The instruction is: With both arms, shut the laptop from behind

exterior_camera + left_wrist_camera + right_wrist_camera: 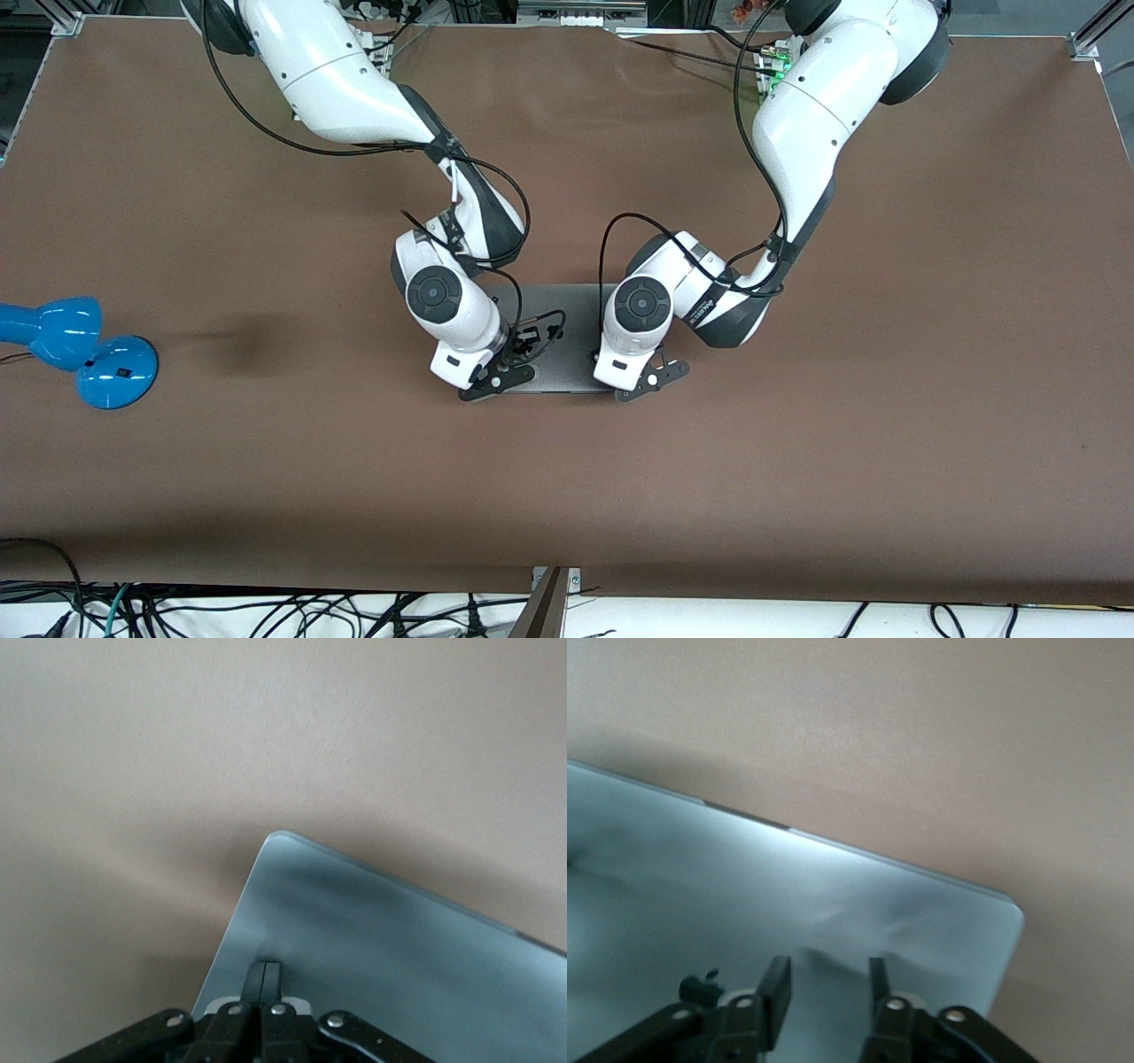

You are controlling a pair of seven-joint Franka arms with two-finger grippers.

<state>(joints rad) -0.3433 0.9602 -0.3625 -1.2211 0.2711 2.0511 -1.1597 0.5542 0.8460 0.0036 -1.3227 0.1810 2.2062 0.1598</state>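
The silver-grey laptop [567,341] lies flat on the brown table with its lid down; screen and keyboard are hidden. My left gripper [649,379] is down at the lid's edge nearest the front camera, at the left arm's end. In the left wrist view it [266,967] is shut and empty, its tips touching the lid [381,939] near a corner. My right gripper [496,379] is down at the same edge toward the right arm's end. In the right wrist view it [828,967] is open, its fingers low over the lid [744,895] near the corner.
A blue desk lamp [80,350] lies on the table at the right arm's end. Black cables loop over both wrists above the laptop. Bare brown table [797,461] surrounds the laptop, with its edge and loose cables nearest the front camera.
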